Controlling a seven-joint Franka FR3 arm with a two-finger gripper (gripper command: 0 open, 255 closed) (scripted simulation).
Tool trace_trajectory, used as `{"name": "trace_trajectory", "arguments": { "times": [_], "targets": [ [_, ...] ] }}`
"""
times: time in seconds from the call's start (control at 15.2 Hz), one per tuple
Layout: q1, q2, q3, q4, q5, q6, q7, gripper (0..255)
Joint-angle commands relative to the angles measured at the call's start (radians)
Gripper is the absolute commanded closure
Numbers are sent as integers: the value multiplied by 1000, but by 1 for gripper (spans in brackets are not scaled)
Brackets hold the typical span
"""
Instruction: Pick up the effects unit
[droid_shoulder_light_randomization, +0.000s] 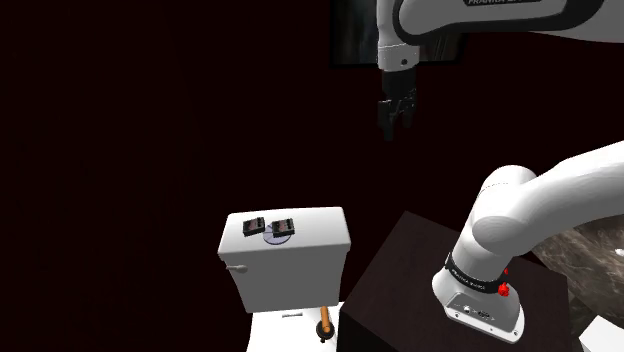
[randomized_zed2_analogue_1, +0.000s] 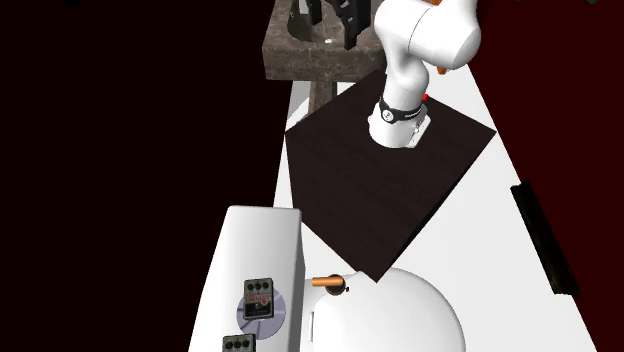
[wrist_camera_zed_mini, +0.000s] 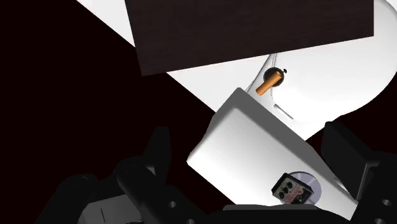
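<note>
High above the toilet tank, the hand hangs with its fingers apart and holds nothing (we think the gap is meant to straddle the box). We find the effects unit flat on the tank lid, on a grey disc, at seven o'clock from the hand and well apart.

White toilet tank; grey disc on top; orange-handled tool beside tank.
</note>
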Motion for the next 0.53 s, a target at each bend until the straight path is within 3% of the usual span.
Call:
{"name": "trace_trajectory", "arguments": {
  "times": [0.0,0.46],
  "targets": [
    [0,0,0,0,0,0,0,0],
    [51,216,-89,-1,-52,201,-229,0]
  ]
}}
